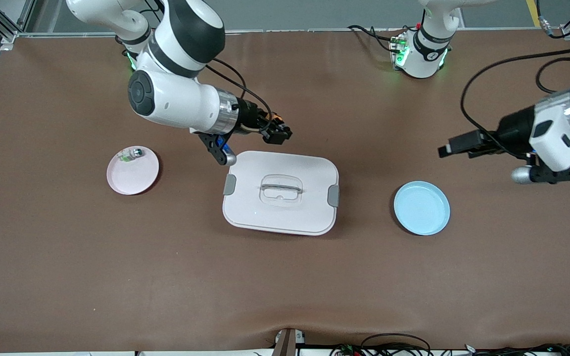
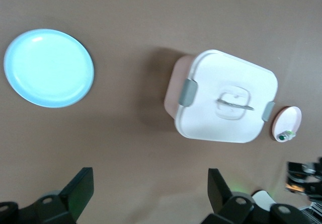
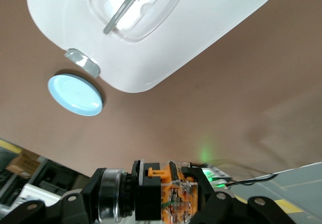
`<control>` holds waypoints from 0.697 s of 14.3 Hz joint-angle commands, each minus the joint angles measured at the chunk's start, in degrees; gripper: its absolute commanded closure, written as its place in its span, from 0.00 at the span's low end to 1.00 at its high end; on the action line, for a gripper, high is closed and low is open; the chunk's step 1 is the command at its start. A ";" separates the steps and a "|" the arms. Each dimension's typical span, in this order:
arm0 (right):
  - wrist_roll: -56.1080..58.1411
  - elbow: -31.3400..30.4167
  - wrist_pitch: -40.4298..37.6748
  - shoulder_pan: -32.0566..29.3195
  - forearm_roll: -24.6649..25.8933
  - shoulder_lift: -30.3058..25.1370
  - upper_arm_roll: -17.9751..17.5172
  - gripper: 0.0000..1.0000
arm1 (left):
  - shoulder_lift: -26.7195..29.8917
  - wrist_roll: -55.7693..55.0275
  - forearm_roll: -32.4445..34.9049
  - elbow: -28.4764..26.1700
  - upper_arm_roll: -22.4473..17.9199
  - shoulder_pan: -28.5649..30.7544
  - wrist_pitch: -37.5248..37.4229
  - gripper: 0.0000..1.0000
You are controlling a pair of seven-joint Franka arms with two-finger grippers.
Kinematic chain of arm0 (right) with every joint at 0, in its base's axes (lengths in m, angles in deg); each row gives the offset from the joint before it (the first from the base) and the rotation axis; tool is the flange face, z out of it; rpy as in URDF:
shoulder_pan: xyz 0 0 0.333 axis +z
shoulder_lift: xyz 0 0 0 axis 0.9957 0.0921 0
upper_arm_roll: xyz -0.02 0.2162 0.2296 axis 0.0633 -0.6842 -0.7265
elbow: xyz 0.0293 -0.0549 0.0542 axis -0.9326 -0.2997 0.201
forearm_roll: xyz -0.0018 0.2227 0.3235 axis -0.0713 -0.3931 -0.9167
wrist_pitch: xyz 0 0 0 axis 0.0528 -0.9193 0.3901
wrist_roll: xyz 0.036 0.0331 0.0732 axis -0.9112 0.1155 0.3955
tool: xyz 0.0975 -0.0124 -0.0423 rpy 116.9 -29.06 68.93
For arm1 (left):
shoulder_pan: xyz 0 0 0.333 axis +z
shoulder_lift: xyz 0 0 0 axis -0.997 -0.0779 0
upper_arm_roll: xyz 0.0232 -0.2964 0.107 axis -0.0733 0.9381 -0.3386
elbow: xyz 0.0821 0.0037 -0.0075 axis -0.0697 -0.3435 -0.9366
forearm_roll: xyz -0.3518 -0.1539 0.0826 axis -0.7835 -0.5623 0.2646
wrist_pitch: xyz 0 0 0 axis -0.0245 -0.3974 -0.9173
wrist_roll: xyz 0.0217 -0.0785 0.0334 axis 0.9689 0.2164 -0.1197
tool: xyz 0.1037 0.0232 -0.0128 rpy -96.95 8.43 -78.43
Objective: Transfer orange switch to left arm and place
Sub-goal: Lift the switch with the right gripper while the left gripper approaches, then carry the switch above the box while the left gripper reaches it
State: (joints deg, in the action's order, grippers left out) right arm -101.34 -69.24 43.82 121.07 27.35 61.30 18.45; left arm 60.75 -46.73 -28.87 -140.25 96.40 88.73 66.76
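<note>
— Three containers on the table [image 1: 67,277]?
— Yes: pink plate [image 1: 134,175] toward the right arm's end, holding only a tiny silver-and-green part [image 1: 131,155]; white box [image 1: 281,193] in the middle, lid latched shut; blue plate [image 1: 421,207] toward the left arm's end, bare.
— And the orange switch [image 3: 163,186]?
— Clamped in the right gripper [image 1: 277,132], up in the air over bare table just beside the box's edge.
— Left gripper [image 1: 447,148]?
— Jaws spread wide, gripping nothing — hanging over bare table near the blue plate.
</note>
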 commanded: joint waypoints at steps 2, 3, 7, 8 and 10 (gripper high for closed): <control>-2.44 2.05 4.70 2.58 -4.65 2.23 0.84 0.89 | 5.22 -6.14 -0.45 -2.71 3.98 0.41 -3.02 0.00; -3.40 2.05 6.46 3.37 -5.88 2.50 0.84 0.89 | 8.72 -6.49 -0.45 -5.86 4.77 0.41 -2.32 0.00; -12.09 3.53 16.13 6.19 -9.05 5.21 0.84 0.89 | 18.58 -6.50 -1.94 -18.61 9.50 0.41 7.15 0.00; -15.25 5.37 17.54 6.88 -9.05 6.62 0.75 0.89 | 20.77 -6.50 -3.42 -22.03 11.61 0.41 11.18 0.00; -19.74 9.06 18.43 8.38 -8.79 9.60 0.93 0.89 | 23.42 -6.50 -4.67 -27.75 14.87 0.41 17.44 0.00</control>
State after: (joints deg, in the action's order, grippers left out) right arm -116.43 -66.09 61.61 127.72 19.67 66.70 18.47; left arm 79.03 -53.37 -31.56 -159.65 108.78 88.44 78.31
